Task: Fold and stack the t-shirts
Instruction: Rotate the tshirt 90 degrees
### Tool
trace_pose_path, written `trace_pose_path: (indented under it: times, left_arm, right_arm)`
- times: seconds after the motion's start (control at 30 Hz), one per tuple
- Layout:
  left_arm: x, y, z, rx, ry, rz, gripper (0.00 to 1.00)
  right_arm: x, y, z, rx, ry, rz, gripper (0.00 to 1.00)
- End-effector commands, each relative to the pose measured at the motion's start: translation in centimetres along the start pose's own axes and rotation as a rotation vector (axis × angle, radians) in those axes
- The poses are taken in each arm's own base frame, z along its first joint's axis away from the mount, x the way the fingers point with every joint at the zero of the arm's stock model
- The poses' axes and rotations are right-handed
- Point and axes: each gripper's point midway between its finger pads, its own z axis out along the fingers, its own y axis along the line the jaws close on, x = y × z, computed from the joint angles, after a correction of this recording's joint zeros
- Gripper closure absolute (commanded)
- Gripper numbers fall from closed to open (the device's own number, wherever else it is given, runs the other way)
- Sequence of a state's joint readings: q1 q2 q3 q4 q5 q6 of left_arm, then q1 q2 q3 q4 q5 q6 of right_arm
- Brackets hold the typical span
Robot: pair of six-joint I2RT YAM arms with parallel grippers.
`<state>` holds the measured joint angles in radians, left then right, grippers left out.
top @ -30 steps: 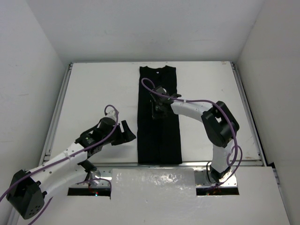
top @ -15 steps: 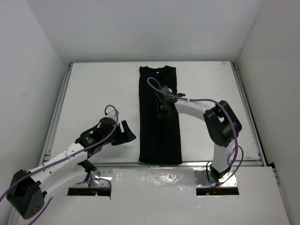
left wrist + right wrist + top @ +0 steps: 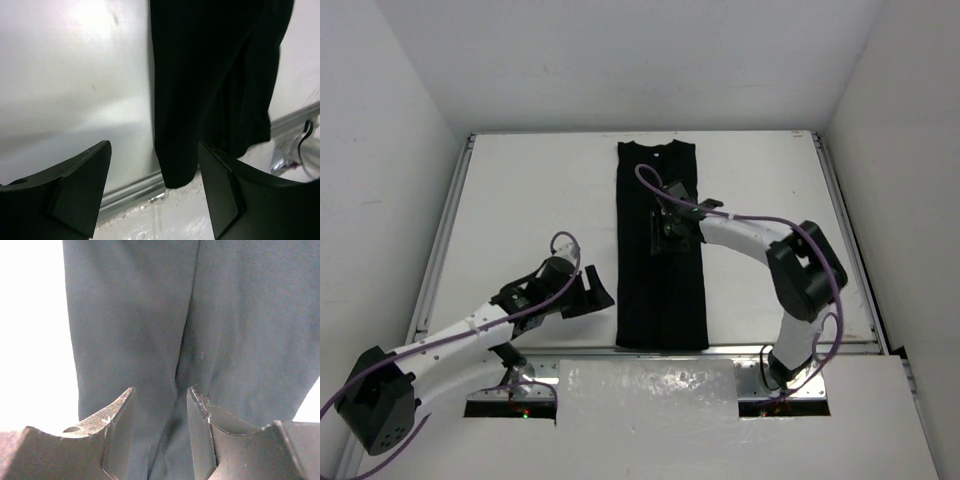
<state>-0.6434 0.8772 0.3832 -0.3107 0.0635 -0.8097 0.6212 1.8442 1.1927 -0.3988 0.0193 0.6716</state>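
The black t-shirt (image 3: pixel 660 280) lies as a long narrow strip down the middle of the white table (image 3: pixel 520 200), its neck at the far end. My right gripper (image 3: pixel 663 225) is open just above the strip's upper middle; the right wrist view shows the cloth (image 3: pixel 150 315) with a lengthwise crease between my fingertips (image 3: pixel 120 410). My left gripper (image 3: pixel 597 290) is open and empty, left of the strip near its lower part. The left wrist view shows the shirt's near corner (image 3: pixel 200 100) at the table's front rail (image 3: pixel 130 192).
White walls enclose the table on three sides. A metal rail (image 3: pixel 650 352) runs along the near edge, with a white cover plate (image 3: pixel 650 395) between the arm bases. Purple cables loop over both arms.
My right gripper shifted slightly right and farther along the shirt. My left gripper moved down and right, nearer the shirt's lower left edge.
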Motion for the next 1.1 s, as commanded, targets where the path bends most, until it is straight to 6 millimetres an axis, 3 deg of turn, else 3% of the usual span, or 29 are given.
trace_pose_path:
  times: [0.0, 0.03, 0.1, 0.17, 0.33, 0.43, 0.73, 1.07]
  left_arm:
    - [1.6, -1.7, 0.9, 0.062, 0.022, -0.019, 0.31]
    - [2.1, -2.9, 1.1, 0.109, 0.02, 0.004, 0.31]
    - [3.4, -2.9, 2.0, 0.11, 0.056, 0.004, 0.31]
    - [3.9, -4.6, 2.3, 0.189, 0.068, 0.009, 0.32]
    - [4.5, -3.7, 3.3, 0.154, 0.069, 0.008, 0.34]
    - [4.8, -3.6, 3.5, 0.183, 0.064, 0.0, 0.36]
    - [4.8, -2.5, 3.2, 0.167, 0.033, -0.038, 0.38]
    - [4.6, -1.8, 2.6, 0.133, 0.022, -0.019, 0.38]
  right_arm:
    - [-1.4, 1.6, -4.8, -0.089, -0.112, -0.039, 0.54]
    - [-0.1, 1.2, -4.8, -0.083, -0.093, -0.046, 0.53]
    - [1.3, 2.4, -6.1, -0.157, -0.077, -0.064, 0.52]
    - [4.0, 2.5, -6.2, -0.21, -0.033, -0.07, 0.51]
    - [11.6, 3.0, -6.4, -0.272, 0.085, -0.119, 0.51]
    - [14.1, 3.3, -6.3, -0.29, 0.099, -0.122, 0.53]
    - [16.1, 5.1, -5.4, -0.288, 0.112, -0.138, 0.65]
    - [16.5, 4.1, -4.0, -0.173, 0.1, -0.136, 0.66]
